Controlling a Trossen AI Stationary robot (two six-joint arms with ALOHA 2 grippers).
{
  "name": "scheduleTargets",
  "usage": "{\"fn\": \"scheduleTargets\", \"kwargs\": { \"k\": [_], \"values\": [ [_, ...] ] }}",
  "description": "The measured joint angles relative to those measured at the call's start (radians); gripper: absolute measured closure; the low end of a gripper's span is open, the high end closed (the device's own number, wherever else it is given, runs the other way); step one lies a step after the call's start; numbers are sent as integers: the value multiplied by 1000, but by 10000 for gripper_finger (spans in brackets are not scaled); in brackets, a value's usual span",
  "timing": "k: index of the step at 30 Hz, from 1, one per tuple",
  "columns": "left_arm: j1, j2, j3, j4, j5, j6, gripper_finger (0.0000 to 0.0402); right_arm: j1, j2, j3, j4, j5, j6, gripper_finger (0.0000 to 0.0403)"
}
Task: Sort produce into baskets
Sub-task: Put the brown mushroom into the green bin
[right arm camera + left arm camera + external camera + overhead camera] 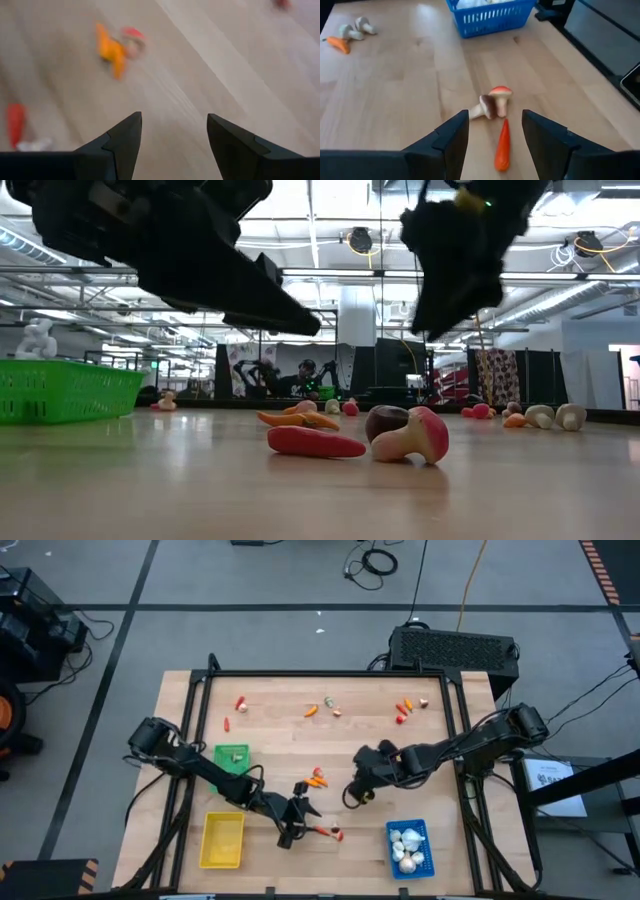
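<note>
High view shows sorting partly done: white bulbs fill the blue basket [421,833], yet the yellow basket [222,840] looks bare and many pieces dot the table [280,730]. Left gripper [303,819] hangs open over a red carrot [503,148] beside two mushrooms [492,102]; right gripper [358,796], open and empty, hovers nearby

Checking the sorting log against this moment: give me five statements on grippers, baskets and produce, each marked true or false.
1. The left gripper is open, with a red pepper lying between its fingers. True.
2. The blue basket holds white bulbs. True.
3. The yellow basket is full of carrots. False: nothing shows in it.
4. The right gripper is shut on a mushroom. False: it is open and holds nothing.
5. The green basket is next to the blue one. False: it is on the left arm's side.
</note>
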Motion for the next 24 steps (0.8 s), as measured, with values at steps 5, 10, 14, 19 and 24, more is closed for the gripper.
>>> {"fn": "scheduleTargets", "kwargs": {
  "k": [5,10,14,19,24],
  "values": [
    [0,0,0,-5,-1,0,210,0,4,-1,-290,48,226,188],
    [0,0,0,-13,-2,0,210,8,6,-3,-451,49,417,188],
    [0,0,0,-16,-2,-5,210,27,6,-40,-470,-34,480,188],
    [0,0,0,-13,-2,-6,210,29,6,-134,-468,-48,478,188],
    [0,0,0,-13,-2,-6,210,23,6,-181,-446,-105,474,188]
  ]
}}
